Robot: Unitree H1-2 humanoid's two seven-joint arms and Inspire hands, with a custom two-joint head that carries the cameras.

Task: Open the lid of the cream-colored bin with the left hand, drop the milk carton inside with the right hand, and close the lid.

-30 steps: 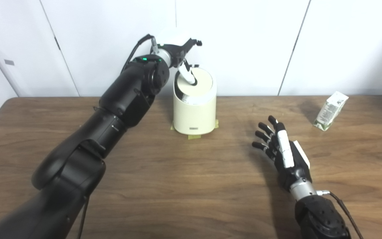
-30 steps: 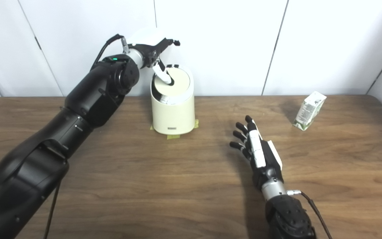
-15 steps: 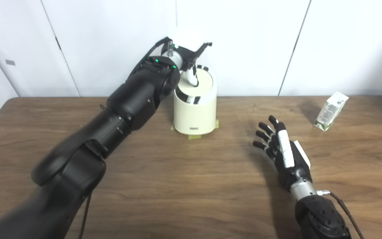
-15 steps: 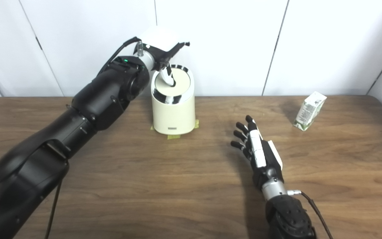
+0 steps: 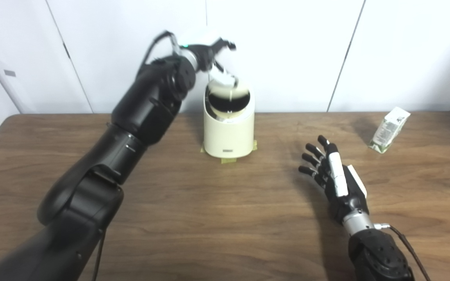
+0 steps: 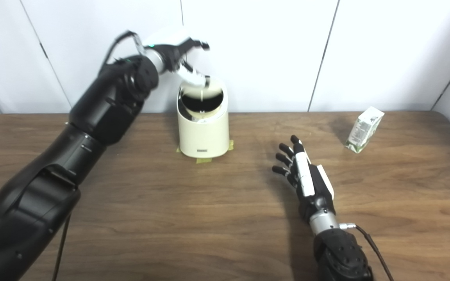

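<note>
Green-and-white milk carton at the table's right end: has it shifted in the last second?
No. The green-and-white milk carton stands in the same spot on the wooden table, near its far right corner, apart from the open right hand.

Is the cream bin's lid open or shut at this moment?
Open. The cream bin shows a dark round opening at its top, the lid swung up at the back, with the left robot hand just above the rim.

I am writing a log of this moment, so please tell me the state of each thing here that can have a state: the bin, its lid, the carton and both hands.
Bin: upright on the table, top open, dark inside.
Lid: swung open; exact tilt is blurred.
Milk carton: standing, leaning a little, on the table, far right, untouched.
Left hand: raised over the bin's rim, blurred; grip unclear.
Right hand: open, empty, fingers apart, over the table.
</note>
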